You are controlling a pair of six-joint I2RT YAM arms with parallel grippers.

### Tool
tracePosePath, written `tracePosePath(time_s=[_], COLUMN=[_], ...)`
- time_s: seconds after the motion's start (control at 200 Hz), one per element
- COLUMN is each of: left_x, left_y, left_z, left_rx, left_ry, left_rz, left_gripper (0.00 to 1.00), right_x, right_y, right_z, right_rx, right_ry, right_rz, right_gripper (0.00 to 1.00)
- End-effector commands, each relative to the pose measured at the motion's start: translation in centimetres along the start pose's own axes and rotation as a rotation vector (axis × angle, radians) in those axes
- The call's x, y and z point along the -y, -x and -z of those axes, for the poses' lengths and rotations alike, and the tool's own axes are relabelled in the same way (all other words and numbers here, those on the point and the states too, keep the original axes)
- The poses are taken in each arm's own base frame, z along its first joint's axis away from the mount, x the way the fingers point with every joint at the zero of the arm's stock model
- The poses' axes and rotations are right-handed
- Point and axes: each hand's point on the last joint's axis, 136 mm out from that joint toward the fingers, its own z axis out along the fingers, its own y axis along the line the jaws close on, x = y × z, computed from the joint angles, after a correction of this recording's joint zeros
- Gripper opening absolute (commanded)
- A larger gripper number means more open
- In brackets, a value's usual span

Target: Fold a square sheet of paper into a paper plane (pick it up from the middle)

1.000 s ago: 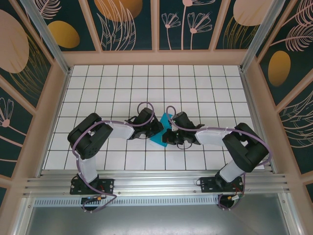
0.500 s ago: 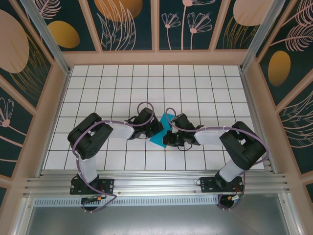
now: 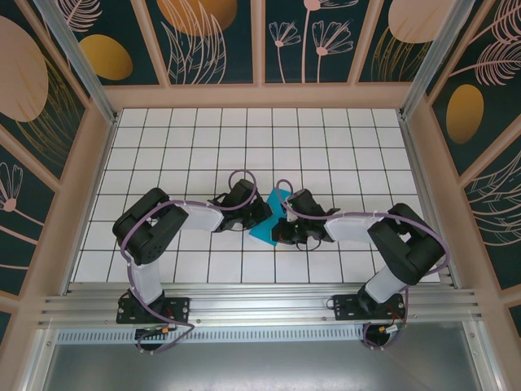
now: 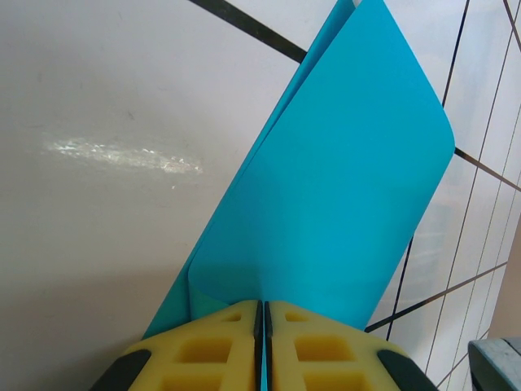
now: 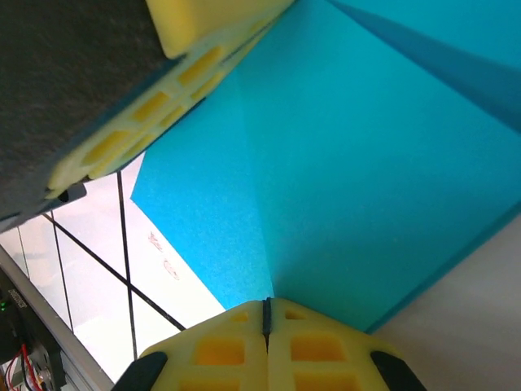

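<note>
- Found at mid-table, between the two arms: the thin teal-blue square sheet of paper (image 3: 265,226), already doubled over into a smaller creased shape above the white tiled table (image 3: 203,147).
- Cannot tell whether any corner of it rests on the tiles.
- Pinched from one side by the left gripper (image 4: 262,314), its yellow foam pads pressed flat together on the sheet's near edge. Two layers show along the left side in the left wrist view.
- Pinched from the other side by the right gripper (image 5: 265,309), pads closed tight right at the foot of a faint crease (image 5: 262,228) running up the sheet. The left gripper's yellow pad sits close by at the upper left of that view.
- Judged as mid-fold, with much to do before a pointed dart appears.
- To do this step well:
  - Hold both pinches firm and move the wrists as a pair, so that the thin paper neither tears nor buckles.
  - Line the loose edge up with the layer beneath before pressing anything flat.
  - Lower to the tiles and flatten along the crease, not across it.
  - Let go with one side only, and only once the fold lies true.
</note>
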Motion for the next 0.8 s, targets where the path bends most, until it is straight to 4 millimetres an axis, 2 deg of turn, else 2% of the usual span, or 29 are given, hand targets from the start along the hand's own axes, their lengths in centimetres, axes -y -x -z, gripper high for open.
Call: tracePosePath(time_s=[0.0, 0.13, 0.28, 0.41, 0.636, 0.726, 0.796], left_x=[-4.3, -4.3, -4.2, -4.3, -4.2, -4.1, -4.0], left_y=[-1.3, -1.2, -1.2, -1.2, -1.2, -1.2, -1.2], left_z=[-0.9, -1.0, -1.0, -0.9, -0.9, -0.9, -0.9], left_rx=[-0.032, -0.033, -0.032, -0.029, -0.030, -0.028, -0.030], left_ry=[0.121, 0.121, 0.121, 0.122, 0.120, 0.117, 0.115], left_rz=[0.002, 0.005, 0.004, 0.006, 0.005, 0.006, 0.004], left_gripper=[0.14, 0.14, 0.14, 0.14, 0.14, 0.14, 0.14], right_x=[2.2, 3.0, 1.1, 0.1, 4.3, 4.9, 4.5], right_y=[-3.1, -3.7, -2.6, -2.7, -5.2, -5.3, -4.8], right_z=[-0.5, -0.4, 0.4, 0.9, -0.5, -0.4, -0.2], right_rx=[-0.088, -0.105, -0.076, -0.068, -0.135, -0.132, -0.120], right_ry=[-0.043, -0.072, -0.032, 0.021, -0.099, -0.134, -0.137], right_rz=[-0.055, -0.053, -0.026, -0.019, -0.082, -0.083, -0.073], right_gripper=[0.06, 0.06, 0.06, 0.06, 0.05, 0.05, 0.05])
